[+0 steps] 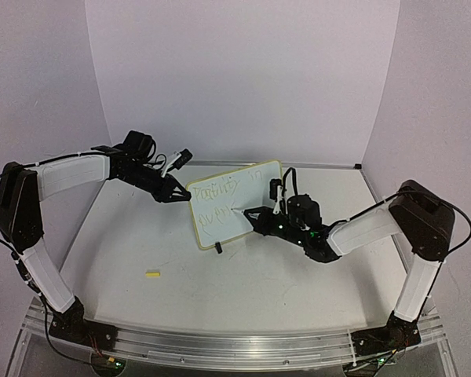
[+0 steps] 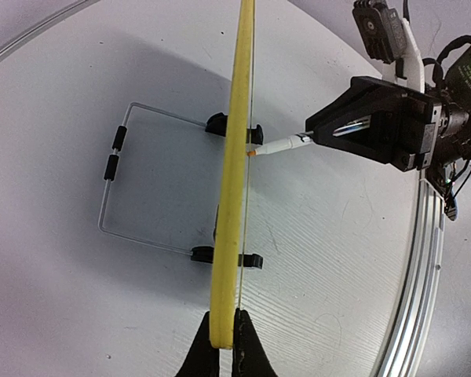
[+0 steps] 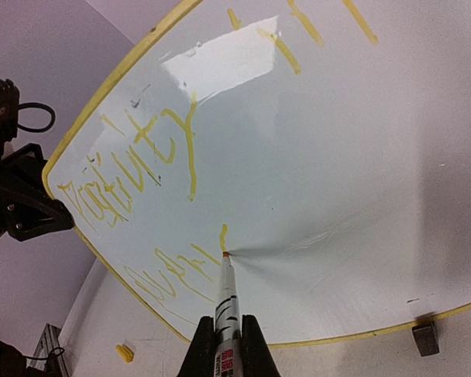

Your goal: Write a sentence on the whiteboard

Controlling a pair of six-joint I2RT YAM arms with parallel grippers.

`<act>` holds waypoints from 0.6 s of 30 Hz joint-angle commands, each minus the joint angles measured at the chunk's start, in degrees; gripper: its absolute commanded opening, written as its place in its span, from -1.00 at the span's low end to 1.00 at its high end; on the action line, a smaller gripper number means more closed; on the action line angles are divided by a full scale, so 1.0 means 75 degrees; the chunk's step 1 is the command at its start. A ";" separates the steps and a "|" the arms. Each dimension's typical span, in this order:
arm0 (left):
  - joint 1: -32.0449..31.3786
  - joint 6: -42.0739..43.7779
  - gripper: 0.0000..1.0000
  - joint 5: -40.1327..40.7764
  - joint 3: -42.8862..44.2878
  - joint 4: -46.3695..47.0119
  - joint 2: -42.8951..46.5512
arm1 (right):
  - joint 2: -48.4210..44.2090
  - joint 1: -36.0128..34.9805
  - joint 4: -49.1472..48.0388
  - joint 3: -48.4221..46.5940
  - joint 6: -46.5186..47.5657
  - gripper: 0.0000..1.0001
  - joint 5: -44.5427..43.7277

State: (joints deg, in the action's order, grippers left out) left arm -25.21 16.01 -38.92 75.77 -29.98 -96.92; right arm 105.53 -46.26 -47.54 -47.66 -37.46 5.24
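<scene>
The whiteboard [image 1: 245, 206] stands tilted at mid-table on small black feet. My left gripper [image 1: 182, 193] is shut on its left rim; the left wrist view shows the yellow rim [image 2: 234, 196] edge-on, pinched between the jaws [image 2: 224, 339]. My right gripper [image 1: 255, 214] is shut on a slim white marker [image 3: 226, 294]. The marker's tip touches the board face [image 3: 330, 157] at the end of the lower line. The sentence [image 3: 141, 161] runs in yellow handwriting over two lines, faint from above [image 1: 222, 191]. The marker [image 2: 279, 145] meets the board from the right.
A small yellow marker cap [image 1: 152, 273] lies on the table in front of the left arm and also shows as the cap [image 3: 124, 352]. A wire stand [image 2: 114, 184] props the board from behind. One black foot [image 3: 424, 338] sits under the rim. White walls enclose the table.
</scene>
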 commanded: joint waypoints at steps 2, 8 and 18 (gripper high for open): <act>-0.0154 0.0189 -1.00 0.0361 0.0069 -0.0576 -0.0179 | 0.0427 0.0006 -0.0187 0.0158 -0.0339 -1.00 0.0196; -0.0154 0.0181 -1.00 0.0349 0.0069 -0.0572 -0.0178 | 0.0666 -0.0073 -0.0232 0.0216 -0.0529 -1.00 0.0293; -0.0154 0.0196 -1.00 0.0374 0.0068 -0.0573 -0.0183 | 0.0425 -0.0109 -0.0274 0.0256 -0.0453 -1.00 0.0288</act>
State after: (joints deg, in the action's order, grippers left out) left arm -25.21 15.99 -38.92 75.77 -29.98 -96.92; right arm 109.69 -47.24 -48.25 -46.17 -41.01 9.02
